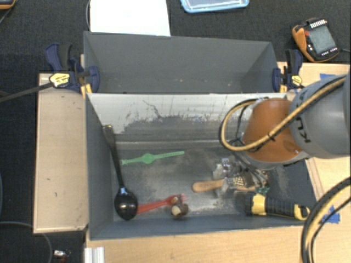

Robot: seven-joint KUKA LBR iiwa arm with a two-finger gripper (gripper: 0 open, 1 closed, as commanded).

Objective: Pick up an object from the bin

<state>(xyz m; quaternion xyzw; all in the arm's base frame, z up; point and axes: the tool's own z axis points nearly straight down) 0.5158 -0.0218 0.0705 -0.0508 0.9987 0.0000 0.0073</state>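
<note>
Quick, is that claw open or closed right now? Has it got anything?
Gripper: cannot be told, open or shut. It is at the end of a wooden stick low in the bin; whether it grips the stick is unclear.

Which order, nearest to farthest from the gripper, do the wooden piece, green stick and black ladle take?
1. Wooden piece, just left of the gripper.
2. Green stick, mid-floor, further left.
3. Black ladle, along the left wall.
</note>
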